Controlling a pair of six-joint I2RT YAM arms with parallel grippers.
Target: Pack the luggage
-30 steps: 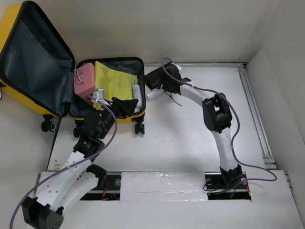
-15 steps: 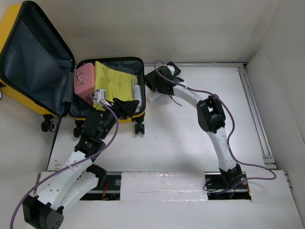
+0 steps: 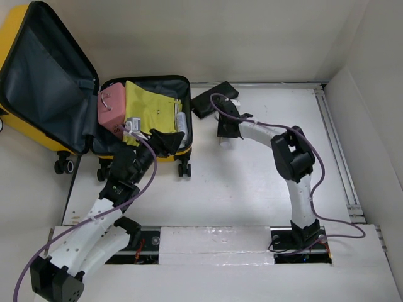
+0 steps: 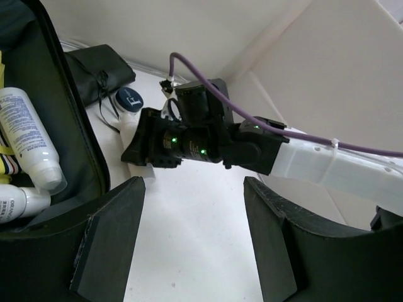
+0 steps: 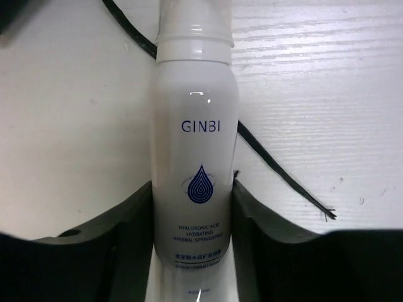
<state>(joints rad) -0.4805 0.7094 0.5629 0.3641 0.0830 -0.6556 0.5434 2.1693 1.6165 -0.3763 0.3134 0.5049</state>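
The yellow luggage (image 3: pixel 14 38) lies open at the far left, lid up, dark lining showing. Its base holds a pink case (image 3: pixel 112 107), a folded yellow cloth (image 3: pixel 151 107) and white bottles (image 4: pixel 28 141). My right gripper (image 3: pixel 227 131) is shut on a white GINBI spray bottle (image 5: pixel 195 126), just above the white table to the right of the luggage. It also shows in the left wrist view (image 4: pixel 160 141). My left gripper (image 3: pixel 167 141) hangs open and empty at the luggage's near right edge, fingers (image 4: pixel 113 233) wide apart over bare table.
A black pouch (image 3: pixel 214 100) with loose cords lies on the table just beyond the right gripper, also in the left wrist view (image 4: pixel 101 66). A small blue-topped round thing (image 4: pixel 129 99) lies beside it. A white wall closes the right side (image 3: pixel 371 138).
My right gripper has moved away from the pouch and the luggage's edge, toward the near right, with the spray bottle in it. The pouch is now uncovered. The left arm has not moved.
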